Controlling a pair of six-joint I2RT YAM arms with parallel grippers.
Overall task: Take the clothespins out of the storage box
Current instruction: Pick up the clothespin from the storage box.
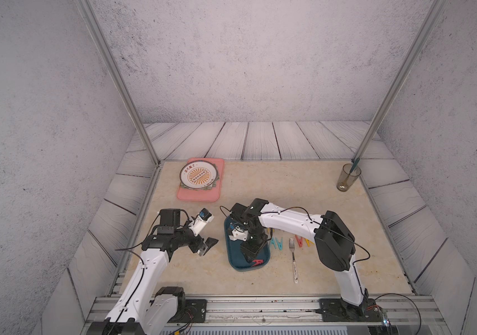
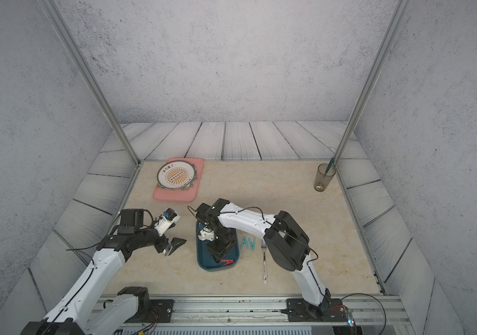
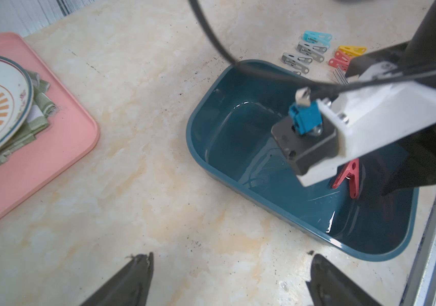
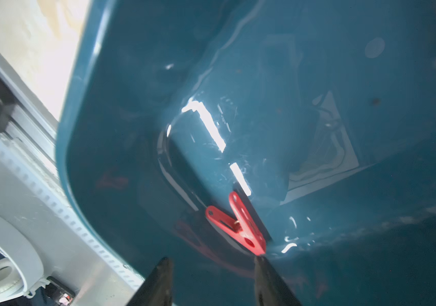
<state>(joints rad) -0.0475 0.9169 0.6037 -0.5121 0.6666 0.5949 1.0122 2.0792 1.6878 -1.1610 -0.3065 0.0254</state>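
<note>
We note the right arm [image 1: 286, 220] overhanging the storage box [image 1: 233, 259]; fork [image 1: 293, 261] and clothespins [image 1: 276, 243] crowd its right side; bare table [image 1: 196, 275] on its left is passable

The plate [image 1: 198, 175] is showing red characters along its upper rim and a dark line across its centre; both are appearing too small to read

This looks like a robotics lab booth: aluminium posts [image 1: 121, 87] rise at the marble-look tabletop's [image 1: 275, 185] far corners, printed concrete-look sheets [image 1: 246, 58] surround it, and a mounting rail [image 1: 260, 306] fronts it.
</note>
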